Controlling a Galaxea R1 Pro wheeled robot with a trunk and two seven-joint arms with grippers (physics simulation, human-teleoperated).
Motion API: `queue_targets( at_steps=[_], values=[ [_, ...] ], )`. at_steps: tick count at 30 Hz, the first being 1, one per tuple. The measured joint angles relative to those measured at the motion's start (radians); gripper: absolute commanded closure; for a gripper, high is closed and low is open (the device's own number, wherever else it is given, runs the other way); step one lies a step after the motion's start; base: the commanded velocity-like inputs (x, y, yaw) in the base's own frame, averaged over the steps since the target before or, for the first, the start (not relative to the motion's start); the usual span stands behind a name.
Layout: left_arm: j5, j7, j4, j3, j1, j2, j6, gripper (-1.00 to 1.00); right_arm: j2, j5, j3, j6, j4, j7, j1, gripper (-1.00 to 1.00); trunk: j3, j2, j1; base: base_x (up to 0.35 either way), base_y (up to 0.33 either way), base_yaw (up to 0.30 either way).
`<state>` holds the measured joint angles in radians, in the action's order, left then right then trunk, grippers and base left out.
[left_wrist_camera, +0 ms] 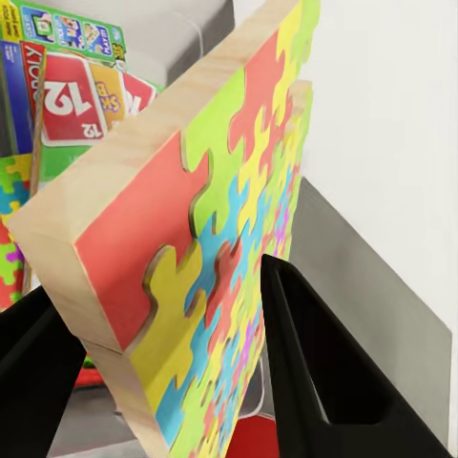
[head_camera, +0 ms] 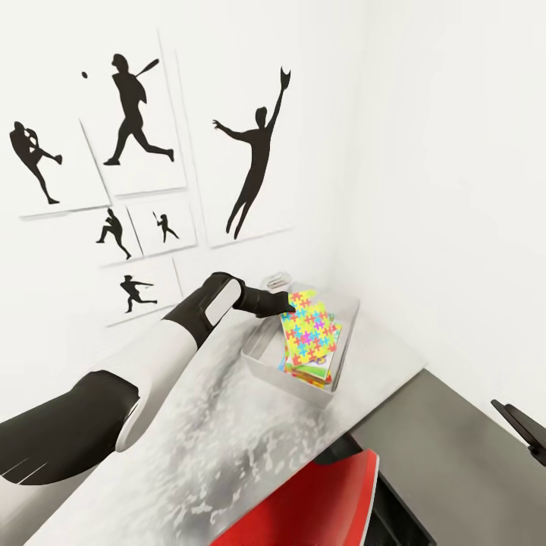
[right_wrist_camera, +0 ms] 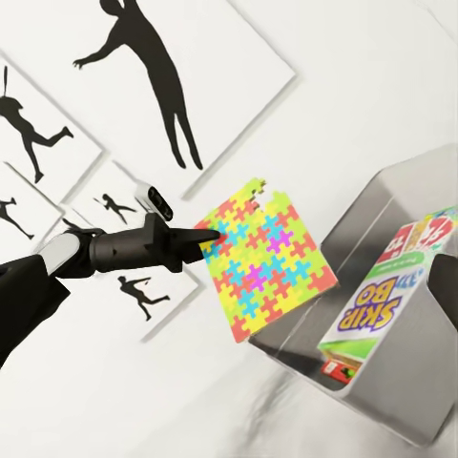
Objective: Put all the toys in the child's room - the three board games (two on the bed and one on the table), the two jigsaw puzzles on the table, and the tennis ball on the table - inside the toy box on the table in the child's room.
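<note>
Wooden jigsaw puzzle (left_wrist_camera: 200,248) held edge-on over the toy box (head_camera: 262,350), apparently ready to be dropped in.

Nearest the toy box's back-left corner, the left gripper (head_camera: 287,305) has its jaws closed on the puzzle's edge, tilting the board steeply, likely so it slips in beside the boxes already standing inside. From the left wrist the wood thickness and both fingers (left_wrist_camera: 315,363) are plain; the right wrist view instead shows a Skip-Bo box (right_wrist_camera: 370,307) inside the toy box. Whether the right gripper (head_camera: 523,426), well clear of it, is open cannot be told.

Jigsaw puzzle (head_camera: 309,334) between left gripper (head_camera: 287,306) jaws, over toy box (head_camera: 262,345) on table (head_camera: 227,440); board games (right_wrist_camera: 367,310) inside.
</note>
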<state>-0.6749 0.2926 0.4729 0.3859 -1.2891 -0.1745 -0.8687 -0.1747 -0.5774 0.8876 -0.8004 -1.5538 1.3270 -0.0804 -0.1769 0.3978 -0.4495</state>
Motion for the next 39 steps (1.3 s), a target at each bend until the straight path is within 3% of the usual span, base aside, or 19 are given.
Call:
queue_targets(
  at_steps=[29,39],
  values=[
    [0.001,0.001,0.003,0.015,-0.001,0.0,0.022,1.0,0.0,0.001,0.0,0.002,0.0,0.0,0.0,-1.0,-0.048,0.0,0.0,0.0,0.0,0.0],
    [0.001,0.003,0.048,0.016,0.0,0.0,0.023,1.0,0.0,0.001,0.0,0.002,0.0,0.0,0.0,-1.0,-0.064,0.0,0.0,0.0,0.0,0.0]
  ],
)
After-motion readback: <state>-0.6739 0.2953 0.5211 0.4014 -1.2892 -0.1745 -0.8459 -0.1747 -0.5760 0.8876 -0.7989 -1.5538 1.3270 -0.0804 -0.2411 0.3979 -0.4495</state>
